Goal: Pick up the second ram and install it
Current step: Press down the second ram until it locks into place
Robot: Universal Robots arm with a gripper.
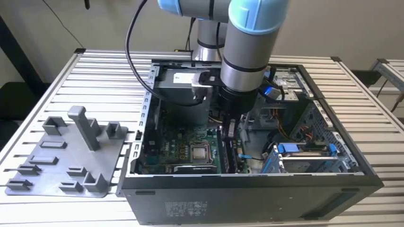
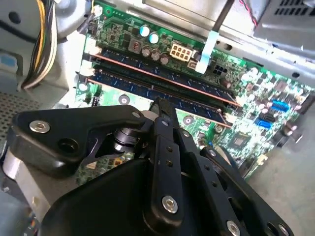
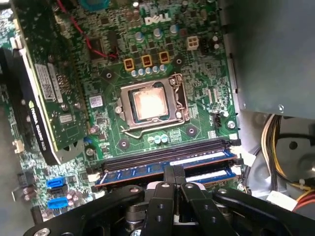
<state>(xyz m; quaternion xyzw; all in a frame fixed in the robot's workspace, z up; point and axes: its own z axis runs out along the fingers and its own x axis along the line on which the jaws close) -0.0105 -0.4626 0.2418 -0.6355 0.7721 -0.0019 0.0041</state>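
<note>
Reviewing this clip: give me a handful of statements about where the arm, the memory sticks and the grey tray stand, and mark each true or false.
1. The gripper is down inside the open black computer case. True.
2. The grey plastic fixture tray with upright posts sits inside the case. False: it lies on the slatted table, at the exterior view's left of the case.
3. In the first wrist view, the gripper is right at the long, thin dark memory sticks in the motherboard slots. True.
4. The square processor socket is covered by a cooler. False: its metal top is bare.
5. The gripper is over the tray. False: it is over the green motherboard.
</note>
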